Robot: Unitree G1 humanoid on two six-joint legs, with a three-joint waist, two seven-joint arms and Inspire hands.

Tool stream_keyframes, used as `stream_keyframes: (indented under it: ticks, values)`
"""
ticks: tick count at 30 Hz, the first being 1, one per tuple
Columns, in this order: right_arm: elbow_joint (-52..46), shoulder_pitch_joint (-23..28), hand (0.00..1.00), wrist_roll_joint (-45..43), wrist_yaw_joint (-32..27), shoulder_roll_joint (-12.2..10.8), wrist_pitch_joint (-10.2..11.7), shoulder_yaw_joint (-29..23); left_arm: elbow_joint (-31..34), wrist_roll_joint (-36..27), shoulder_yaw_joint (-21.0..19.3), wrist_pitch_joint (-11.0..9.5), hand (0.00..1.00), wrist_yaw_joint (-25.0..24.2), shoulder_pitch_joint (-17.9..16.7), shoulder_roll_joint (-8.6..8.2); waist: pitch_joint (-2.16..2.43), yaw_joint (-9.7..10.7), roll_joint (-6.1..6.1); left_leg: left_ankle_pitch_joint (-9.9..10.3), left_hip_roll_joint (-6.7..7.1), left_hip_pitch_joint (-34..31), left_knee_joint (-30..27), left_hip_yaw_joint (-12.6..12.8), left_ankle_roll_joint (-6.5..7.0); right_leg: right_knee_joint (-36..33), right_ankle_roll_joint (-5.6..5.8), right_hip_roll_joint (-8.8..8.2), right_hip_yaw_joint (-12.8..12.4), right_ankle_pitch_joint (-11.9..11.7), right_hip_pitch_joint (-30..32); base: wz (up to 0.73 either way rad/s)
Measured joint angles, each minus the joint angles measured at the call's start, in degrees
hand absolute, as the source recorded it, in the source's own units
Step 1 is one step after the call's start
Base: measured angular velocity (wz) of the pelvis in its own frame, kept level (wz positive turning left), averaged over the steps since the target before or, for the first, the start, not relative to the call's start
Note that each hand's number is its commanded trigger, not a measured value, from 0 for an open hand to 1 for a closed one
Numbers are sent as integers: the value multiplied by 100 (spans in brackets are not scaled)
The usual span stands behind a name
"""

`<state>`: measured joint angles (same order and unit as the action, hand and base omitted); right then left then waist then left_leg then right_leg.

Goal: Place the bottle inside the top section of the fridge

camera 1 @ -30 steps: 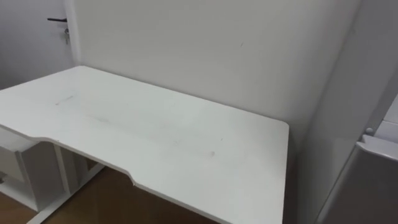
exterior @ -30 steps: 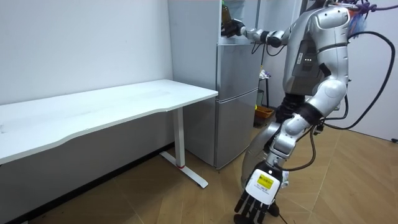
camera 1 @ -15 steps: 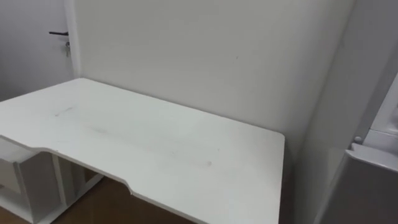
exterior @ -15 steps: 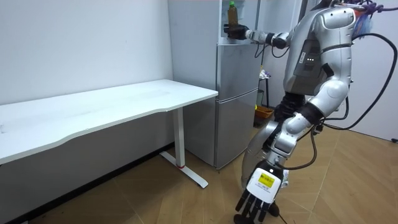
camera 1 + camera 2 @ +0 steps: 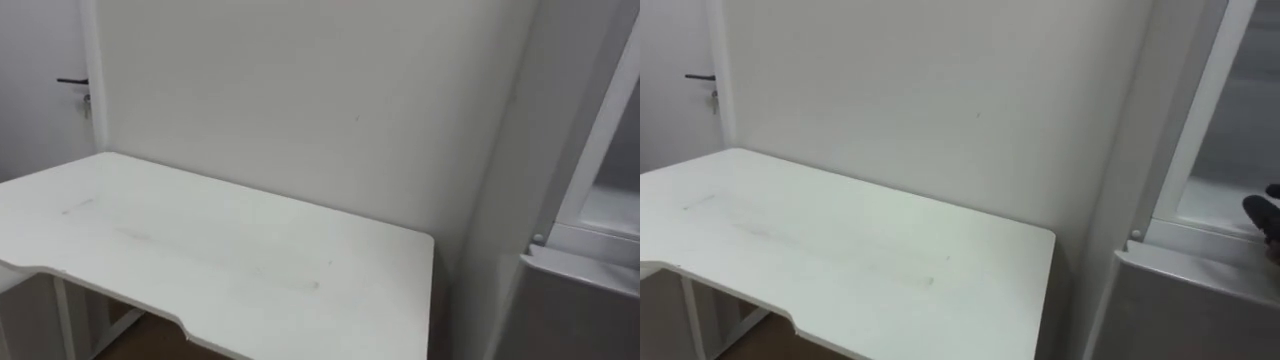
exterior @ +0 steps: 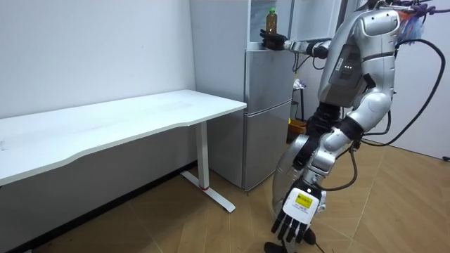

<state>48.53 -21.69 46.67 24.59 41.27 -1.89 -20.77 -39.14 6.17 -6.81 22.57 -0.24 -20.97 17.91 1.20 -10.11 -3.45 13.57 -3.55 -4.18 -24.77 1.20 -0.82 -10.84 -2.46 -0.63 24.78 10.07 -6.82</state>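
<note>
I stand in front of the grey fridge (image 6: 268, 116), at its side towards the room view's right. My right arm reaches out level to the open upper compartment (image 5: 1225, 150). My right hand (image 6: 273, 41) is shut on the lower part of the bottle (image 6: 271, 17), which stands upright with its green cap on top, at the compartment's front. Dark fingers of that hand (image 5: 1264, 214) show at the right edge of the right eye view, over the compartment's floor. My left hand (image 6: 298, 213) hangs low by my leg with its fingers relaxed and holding nothing.
A long white table (image 5: 230, 255) stands against the wall, left of the fridge, with a narrow gap between them. The shut lower fridge door (image 5: 1185, 300) sits below the open compartment. A door with a dark handle (image 5: 72, 81) is at the far left.
My right hand has carried the bottle towards the room view's right. My head camera has turned right, so the table slid left in view.
</note>
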Motion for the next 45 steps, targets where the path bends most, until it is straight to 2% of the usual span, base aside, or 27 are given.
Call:
stream_keyframes:
  ticks: [3, 7, 10, 17, 24, 26, 33, 36, 39, 45]
  values:
    - [59, -28, 0, 3, -85, 28, -70, 119, -4, -107, -27, -14, 0, 10, -59, 2, -10, -80, -40, -21, 10, 135, 101, 53, -27, 17, 1, 0, -103, -11, -54, -14]
    - [50, -28, 0, 0, -217, -37, -71, 168, -28, -115, -19, -40, 0, 56, -132, 1, -27, -93, -108, -22, -5, 206, 126, 89, -30, 30, 14, 8, -109, -18, -105, -4]
    - [6, -153, 0, -2, -429, -89, -74, 181, -28, -112, -24, -99, 0, 58, -282, 0, -34, -85, -120, -22, -28, 216, 137, 135, -31, 29, -17, 8, -105, -14, -104, -7]
    - [-329, -255, 0, -7, -1321, -167, -76, 500, -23, -99, -159, -182, 0, -70, -529, -25, -67, -76, -174, -82, -11, 182, 227, 170, -18, 2, -27, -16, -158, -35, 2, -4]
    - [-872, -309, 0, 53, -2111, -168, -71, 991, 31, -99, -290, -392, 0, -137, -670, -29, -82, -38, -211, -183, 22, 163, 413, 195, -24, -23, -40, -28, -288, -68, 159, -9]
    - [-1008, -324, 0, 94, -2288, -168, -74, 1133, 30, -99, -357, -518, 0, -137, -729, -33, -86, -24, -219, -186, 24, 169, 417, 198, -24, -98, -61, -30, -352, -54, 208, -10]
    - [-1198, -481, 0, 823, -2622, -164, -204, 1285, 30, -97, -612, -645, 0, -157, -914, -83, -71, 111, -197, -237, 41, 84, 451, 186, -17, -96, -43, -31, -366, -90, 300, -6]
    - [-1233, -557, 0, 892, -2782, -165, -310, 1283, 29, -90, -669, -671, 0, -157, -961, -131, -67, 198, -191, -239, 68, 70, 459, 172, -7, -98, -59, -52, -325, -77, 298, 8]
    - [-1375, -557, 0, 927, -3054, -165, -329, 1284, 44, -91, -664, -691, 0, -156, -1074, -230, -55, 274, -169, -289, 124, 87, 544, 155, 32, -98, -23, -109, -272, -95, 301, 7]
    - [-1446, -578, 0, 911, -3446, -165, -386, 1284, 142, -87, -666, -814, 0, -155, -1134, -286, -53, 292, -177, -365, 179, 159, 656, 160, 53, -104, 24, -161, -266, -111, 290, 1]
